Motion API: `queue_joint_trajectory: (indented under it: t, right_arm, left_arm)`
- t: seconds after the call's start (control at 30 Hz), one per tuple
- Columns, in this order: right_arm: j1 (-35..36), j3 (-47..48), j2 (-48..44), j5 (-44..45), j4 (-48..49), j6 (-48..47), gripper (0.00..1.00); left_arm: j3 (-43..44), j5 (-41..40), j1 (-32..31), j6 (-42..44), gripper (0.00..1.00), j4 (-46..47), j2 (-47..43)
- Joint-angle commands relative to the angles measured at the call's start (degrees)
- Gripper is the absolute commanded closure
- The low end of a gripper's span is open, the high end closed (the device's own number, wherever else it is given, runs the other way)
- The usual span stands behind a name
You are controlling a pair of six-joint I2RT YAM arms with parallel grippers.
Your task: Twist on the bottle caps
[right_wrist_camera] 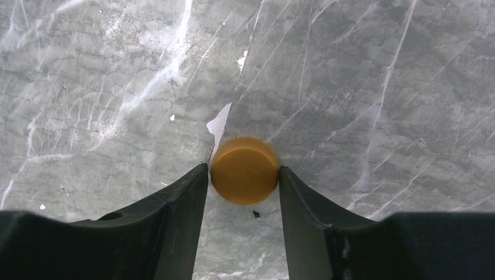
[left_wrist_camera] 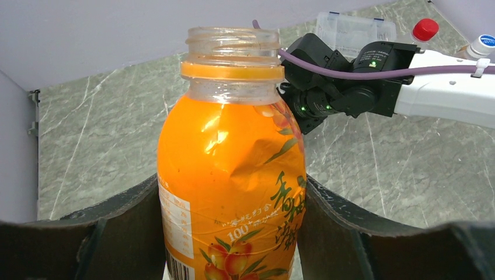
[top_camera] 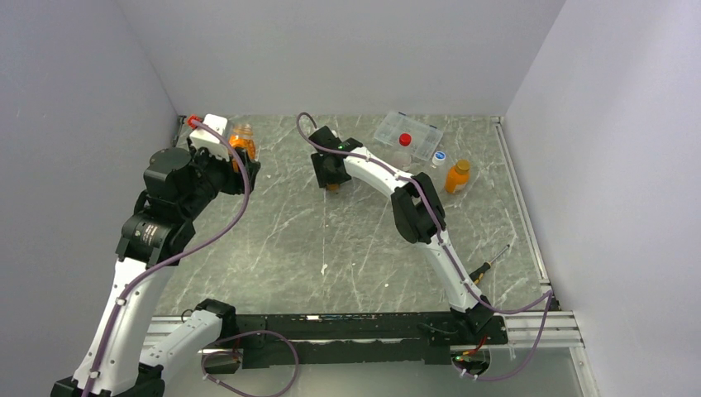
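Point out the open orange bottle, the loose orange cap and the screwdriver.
open orange bottle (left_wrist_camera: 230, 175), left wrist view, on its label
orange cap (right_wrist_camera: 245, 169), right wrist view, on its flat top
screwdriver (top_camera: 481, 270), top view, on its handle

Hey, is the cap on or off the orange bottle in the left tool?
Off. The orange bottle shows a bare, open threaded neck; no cap sits on it.

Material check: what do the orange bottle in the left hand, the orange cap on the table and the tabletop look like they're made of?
Orange bottle: probably thin clear plastic, since the neck is see-through. Its glossy printed wrap is creased and dented.
Orange cap: opaque plastic by the look of it, smooth and matte, with no glare.
Tabletop: grey-green marble look with white veins. Real stone or printed laminate, can't tell.
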Motion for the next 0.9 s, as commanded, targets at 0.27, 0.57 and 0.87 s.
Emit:
queue_joint_trajectory:
  t: [0.27, 0.57, 0.87]
  right_arm:
    - [-0.2, 2.9, -4.6, -2.1, -2.6, 0.1, 0.77]
    - [-1.5, -0.2, -22.0, -8.1, -6.7, 1.2, 0.78]
    - [-10.2, -21.9, -50.3, -24.3, 0.3, 4.6, 0.79]
  left_arm:
    - [0.0, 10.7, 0.1, 5.0, 0.73, 1.2, 1.9]
    - [-1.8, 34.5, 0.1, 9.5, 0.73, 2.8, 5.8]
    - [-4.5, 56.2, 0.0, 10.2, 0.73, 6.9, 8.1]
